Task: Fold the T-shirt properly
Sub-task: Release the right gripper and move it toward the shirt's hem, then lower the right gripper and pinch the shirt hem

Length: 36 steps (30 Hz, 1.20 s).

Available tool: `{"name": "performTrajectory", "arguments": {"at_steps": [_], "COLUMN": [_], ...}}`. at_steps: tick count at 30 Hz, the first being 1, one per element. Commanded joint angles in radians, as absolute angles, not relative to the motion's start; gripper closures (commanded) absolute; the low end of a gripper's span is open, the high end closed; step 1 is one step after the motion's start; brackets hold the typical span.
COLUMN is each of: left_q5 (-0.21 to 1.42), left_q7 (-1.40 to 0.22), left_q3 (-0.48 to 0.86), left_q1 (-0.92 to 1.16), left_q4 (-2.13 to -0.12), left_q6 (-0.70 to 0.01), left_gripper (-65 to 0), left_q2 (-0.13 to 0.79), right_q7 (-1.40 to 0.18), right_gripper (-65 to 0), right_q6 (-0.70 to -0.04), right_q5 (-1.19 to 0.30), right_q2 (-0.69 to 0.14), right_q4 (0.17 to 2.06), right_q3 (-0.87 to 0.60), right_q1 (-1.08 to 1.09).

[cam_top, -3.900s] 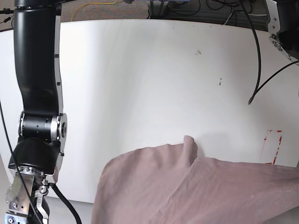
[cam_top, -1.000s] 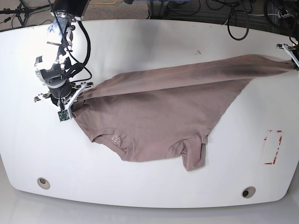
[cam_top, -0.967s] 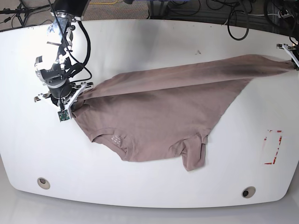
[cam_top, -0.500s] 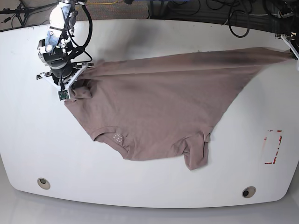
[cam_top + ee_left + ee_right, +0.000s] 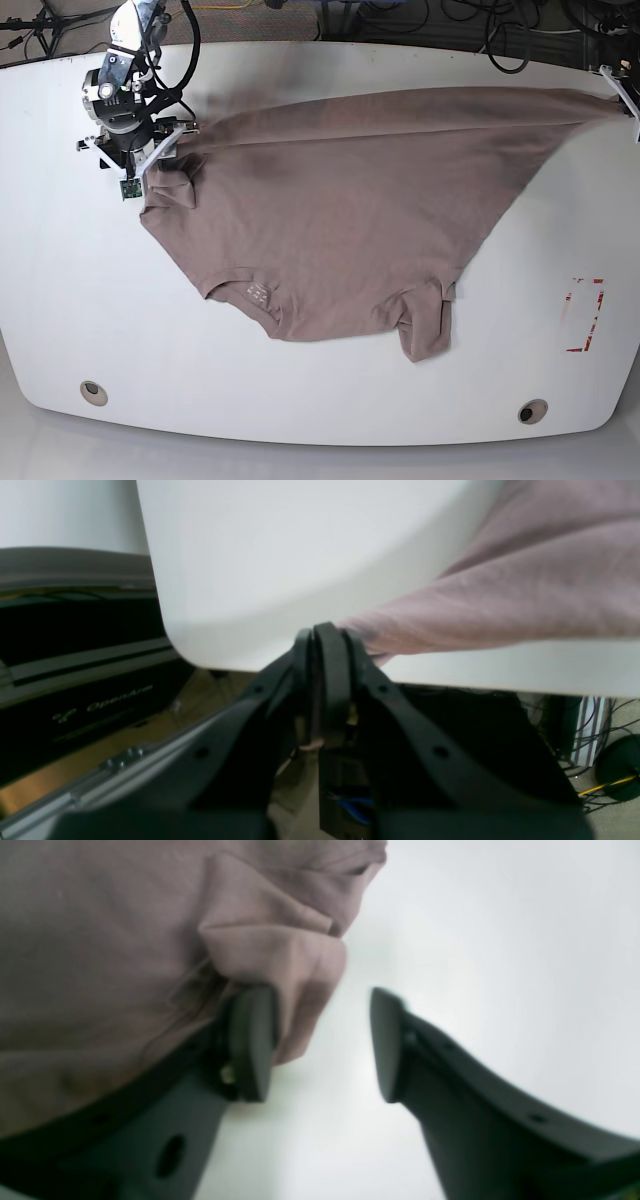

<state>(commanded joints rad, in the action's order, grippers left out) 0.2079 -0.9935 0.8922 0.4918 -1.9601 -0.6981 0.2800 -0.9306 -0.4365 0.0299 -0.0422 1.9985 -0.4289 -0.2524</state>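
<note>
The mauve T-shirt (image 5: 350, 220) lies spread over the white table (image 5: 60, 300), its long upper edge stretched from left to right and one sleeve (image 5: 425, 330) pointing to the near side. My right gripper (image 5: 140, 158) is at the shirt's left corner. In the right wrist view this gripper (image 5: 320, 1040) is open, and a bunched fold of the shirt (image 5: 280, 960) rests against one finger (image 5: 250, 1040). My left gripper (image 5: 325, 635) is shut on the shirt's right corner (image 5: 500, 595) at the table's rounded edge; in the base view the left gripper (image 5: 628, 100) barely shows at the far right.
A red-marked rectangle (image 5: 585, 315) sits on the table near the right side. Two round holes (image 5: 92, 388) (image 5: 532, 411) lie along the near edge. Cables (image 5: 480, 25) run beyond the far edge. Dark equipment (image 5: 75, 680) lies below the table corner.
Both shirt corners have moved toward the far edge. The right arm rose with the left corner, and the upper edge now lies straighter and higher on the table.
</note>
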Motion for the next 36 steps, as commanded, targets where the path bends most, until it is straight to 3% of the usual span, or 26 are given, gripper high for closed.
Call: {"name": "performTrajectory", "arguments": {"at_steps": [3,14,21,29,36], "left_q5": [0.208,0.208,0.206,0.206,0.206], "left_q7": [-0.993,-0.993,-0.992,-0.992,-0.992], "left_q3": [0.892,0.892,0.892,0.892,0.891], "left_q1": [0.492,0.492,0.492,0.492,0.487], "left_q4": [-1.960,-1.960,-1.960,-1.960,-1.960], "left_q6": [-0.698,-0.698,-0.698,-0.698,-0.698], "left_gripper": [0.0,0.0,0.0,0.0,0.0], "left_q2": [0.274,0.271,0.274,0.274,0.274], "right_q7": [-0.931,-0.934,-0.947,-0.940,-0.857], "right_gripper": [-46.0,-45.2,-45.2,-45.2,-45.2], "right_q6": [-0.438,-0.475,-0.493,-0.533,-0.535], "right_q5": [0.030,-0.130,-0.142,-0.136,-0.134], "right_q2": [-0.041,-0.050,-0.048,-0.048,-0.090], "right_q4": [2.018,2.025,2.009,1.857,1.575], "right_q3": [-0.429,-0.423,-0.406,-0.295,-0.197], "right_q1": [-0.255,-0.205,-0.137,0.041,0.243]}}
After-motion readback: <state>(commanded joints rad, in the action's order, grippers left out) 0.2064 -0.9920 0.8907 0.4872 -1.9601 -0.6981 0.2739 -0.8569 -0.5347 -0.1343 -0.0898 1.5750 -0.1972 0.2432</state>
